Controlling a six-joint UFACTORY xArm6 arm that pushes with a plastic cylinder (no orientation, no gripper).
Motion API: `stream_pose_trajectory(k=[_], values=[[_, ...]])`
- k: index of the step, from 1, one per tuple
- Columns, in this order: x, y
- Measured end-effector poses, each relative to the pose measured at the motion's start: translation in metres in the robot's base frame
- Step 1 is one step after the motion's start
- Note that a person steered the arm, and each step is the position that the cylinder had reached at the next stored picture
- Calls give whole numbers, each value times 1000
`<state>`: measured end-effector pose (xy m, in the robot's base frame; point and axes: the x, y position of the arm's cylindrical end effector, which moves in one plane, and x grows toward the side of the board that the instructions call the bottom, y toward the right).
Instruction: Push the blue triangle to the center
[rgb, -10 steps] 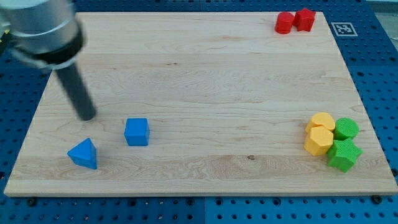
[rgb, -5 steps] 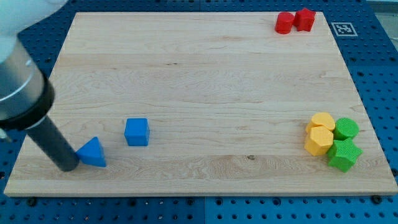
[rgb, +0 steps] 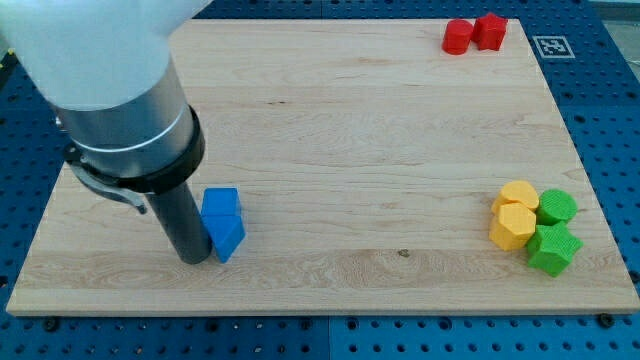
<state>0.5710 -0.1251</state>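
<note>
The blue triangle (rgb: 229, 238) lies on the wooden board (rgb: 330, 160) at the lower left, pressed up against the blue cube (rgb: 221, 204) just above it. My tip (rgb: 194, 257) stands on the board touching the triangle's left side. The rod and the arm's large grey and white body rise up and to the left, hiding the board's upper left part. The board's middle lies well to the right of the triangle.
Two red blocks (rgb: 474, 34) sit at the top right edge. Two yellow blocks (rgb: 516, 216) and two green blocks (rgb: 554, 230) cluster at the right edge. A fiducial tag (rgb: 552, 46) marks the top right corner. Blue pegboard surrounds the board.
My tip swung round to the triangle's left and pushed it right; the triangle slid from the lower left corner area until it met the blue cube.
</note>
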Motion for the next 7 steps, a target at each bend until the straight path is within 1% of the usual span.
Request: stream_pose_trajectory(k=[1,3,5,7], values=[[0,20],[-7,80],[-10,85],[-24,78]])
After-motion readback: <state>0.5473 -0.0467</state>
